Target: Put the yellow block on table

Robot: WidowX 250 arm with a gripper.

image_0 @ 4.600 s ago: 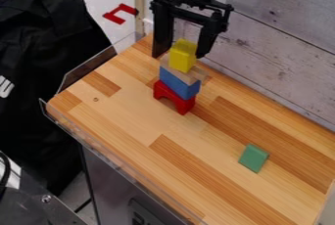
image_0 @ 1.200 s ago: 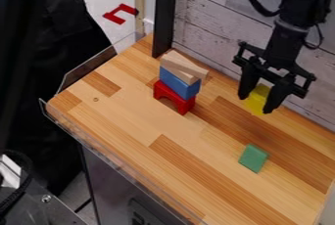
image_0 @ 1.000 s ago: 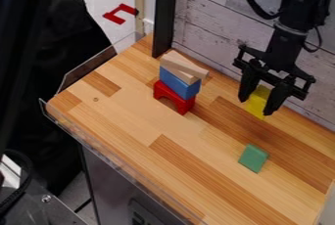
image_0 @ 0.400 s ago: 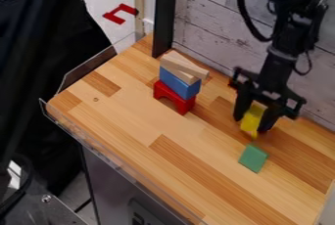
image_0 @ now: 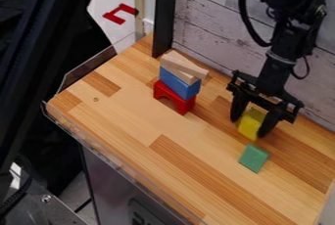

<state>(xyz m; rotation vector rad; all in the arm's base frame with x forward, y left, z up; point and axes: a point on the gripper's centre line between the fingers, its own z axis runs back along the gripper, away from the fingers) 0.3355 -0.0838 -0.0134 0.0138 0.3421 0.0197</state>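
At the right of the view, my gripper (image_0: 249, 127) hangs low over the wooden table (image_0: 124, 116), open around the yellow block (image_0: 251, 124). The block is between the two fingers and seems to rest on the table; the right finger covers part of its side. Just below it in the view lies a green block (image_0: 254, 158), close to the yellow one.
Left of my gripper stands a stack: a red arch (image_0: 173, 98) at the bottom, a blue block (image_0: 179, 82) on it, light wooden pieces (image_0: 183, 66) on top. A wood-plank wall (image_0: 216, 28) runs behind the table. Clear edging (image_0: 118, 163) lines the near side.
The yellow block has left the top of the stack and moved right and down to the table near the green block. My gripper moved with it, and its fingers have since spread slightly.
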